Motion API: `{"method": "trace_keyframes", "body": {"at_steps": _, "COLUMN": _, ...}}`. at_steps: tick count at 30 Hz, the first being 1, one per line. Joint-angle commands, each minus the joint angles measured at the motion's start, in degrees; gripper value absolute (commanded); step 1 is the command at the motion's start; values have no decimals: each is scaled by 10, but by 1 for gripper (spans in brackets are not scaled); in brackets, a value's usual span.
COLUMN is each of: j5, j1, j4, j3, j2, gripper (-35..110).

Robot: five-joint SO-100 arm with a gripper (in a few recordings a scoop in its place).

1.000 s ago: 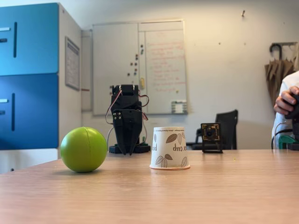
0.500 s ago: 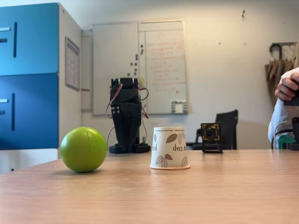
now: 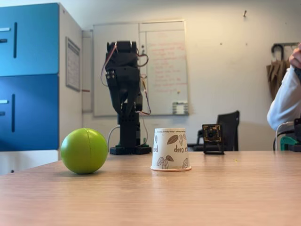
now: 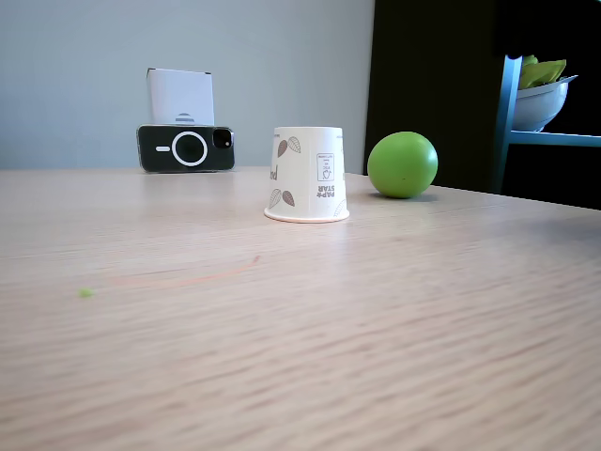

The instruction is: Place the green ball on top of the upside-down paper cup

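Table [image 3: 197, 197]: wooden, carries everything.
Arm: raised at the far edge, gripper [image 3: 126, 109] pointing down, holding nothing; jaws shut.
Green ball [image 3: 84, 150]: rests left of the cup, apart. Looks light, smooth, likely to roll; grip across its widest middle.
Upside-down paper cup [image 3: 170, 149]: light, thin-walled, easily tipped.

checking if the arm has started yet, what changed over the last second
The arm has risen: it was folded low with its fingers pointing down near the table, and now stands taller against the whiteboard. It took hold of nothing. The person's sleeve at the right edge also shifted upward. The green ball and the upside-down paper cup stayed put on the table, apart.
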State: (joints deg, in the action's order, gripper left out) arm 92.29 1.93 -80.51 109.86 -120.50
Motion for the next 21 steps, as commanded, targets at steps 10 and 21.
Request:
{"method": "trace_keyframes", "body": {"at_steps": 10, "j5": -4, "j1": 2, "j4": 28, "j3": -243, "j2": 240, "gripper": 21}}
{"method": "trace_keyframes", "body": {"at_steps": 21, "j5": -11, "j1": 10, "j4": 14, "j3": -472, "j2": 422, "gripper": 44}}
